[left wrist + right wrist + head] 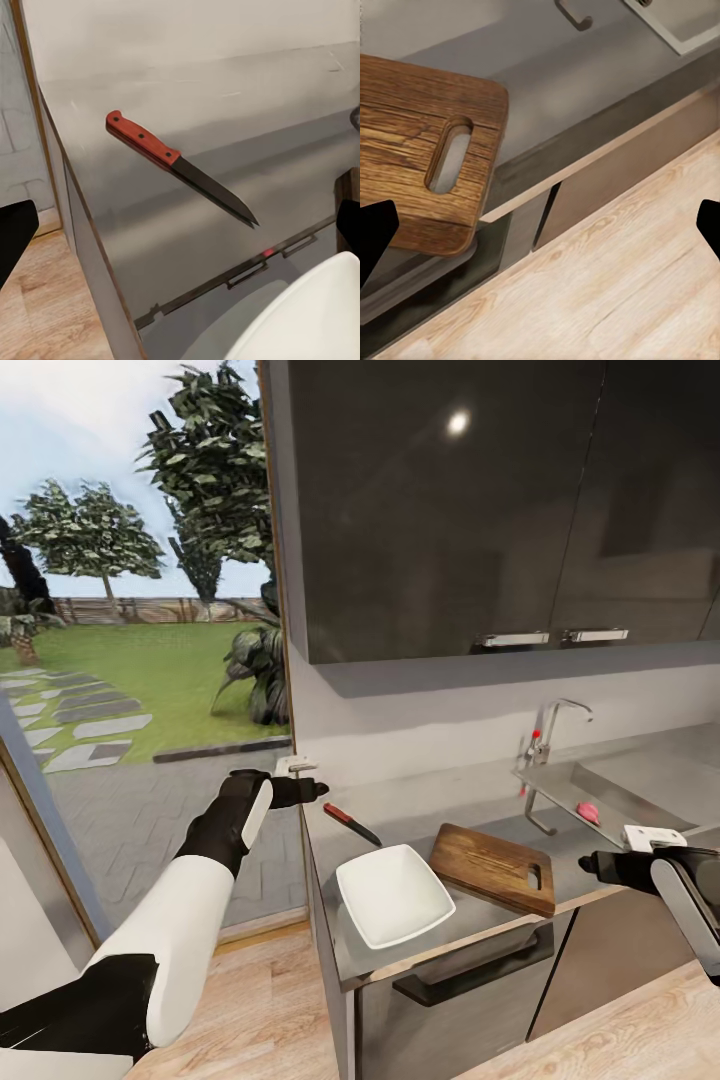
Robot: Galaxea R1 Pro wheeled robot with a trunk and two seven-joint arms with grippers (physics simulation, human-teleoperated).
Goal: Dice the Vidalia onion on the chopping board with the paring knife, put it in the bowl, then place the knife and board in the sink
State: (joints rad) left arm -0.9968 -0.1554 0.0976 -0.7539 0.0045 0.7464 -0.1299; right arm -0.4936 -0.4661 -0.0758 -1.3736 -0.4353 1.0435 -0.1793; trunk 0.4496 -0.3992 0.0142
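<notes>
- Nearest the head camera, the left arm reaches forward with its left claw [312, 791] hovering beside the surface's [420, 815] end, holding nothing. A dark fingertip sits at each side edge of the left wrist view, so the jaws are spread.
- Right claw [590, 863] hangs off the front edge of the surface, just past the chopping board's [495, 868] handle-hole end. Its two dark fingertips [376, 234] stand far apart at opposite edges of the right wrist view, so it is released and carries nothing.
- Paring knife [351, 824] lies flat near the surface's left end, just beyond the left claw. Its long axis runs diagonally, the orange-red handle toward the left claw and back wall, the blade pointing toward the white bowl [392, 894].
- Bowl and chopping board sit side by side near the front edge, the bowl to the left.
- A pink-red object, probably the Vidalia onion [589, 813], rests in the sink [575, 788], beyond the board and ahead of the right claw.
- Judgement: the onion comes first, and the right arm is clearly nearer. It must travel forward over the surface into the basin, while the left arm is well placed for the knife handle.
</notes>
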